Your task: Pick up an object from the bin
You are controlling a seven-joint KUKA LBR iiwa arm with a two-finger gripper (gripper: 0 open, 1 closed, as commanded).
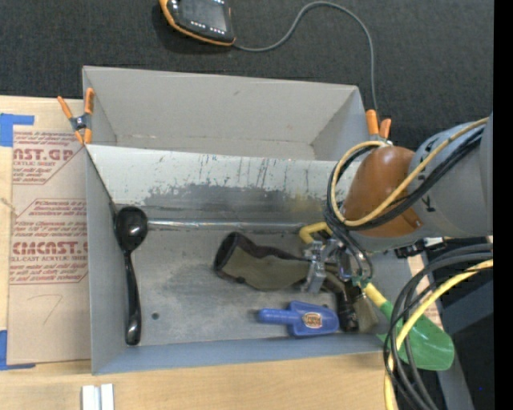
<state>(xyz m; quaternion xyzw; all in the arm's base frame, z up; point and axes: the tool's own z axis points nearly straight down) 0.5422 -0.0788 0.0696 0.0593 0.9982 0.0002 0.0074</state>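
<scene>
Gripper (319, 271) over right end of olive cloth (255, 268) — ladle (129, 272) against bin (102, 272) left wall.

Robotics lab, seen from above: you are looking at a test rig, not a home or a shop. A grey metal bin (216, 112) sits on a light wooden surface (48, 40). At 3 o'clock the robot arm (457, 184) leans in, its orange cover (385, 192) looped with yellow and black cables (336, 180). At 12 o'clock a black-and-orange device (199, 18) lies on the floor, its cord (373, 64) trailing toward the bin. Inside is a mismatched set of test pieces: a black ladle (132, 272) at 9 o'clock, an olive cloth (256, 268) near the centre, a blue tool (300, 318) at 5 o'clock.
</scene>
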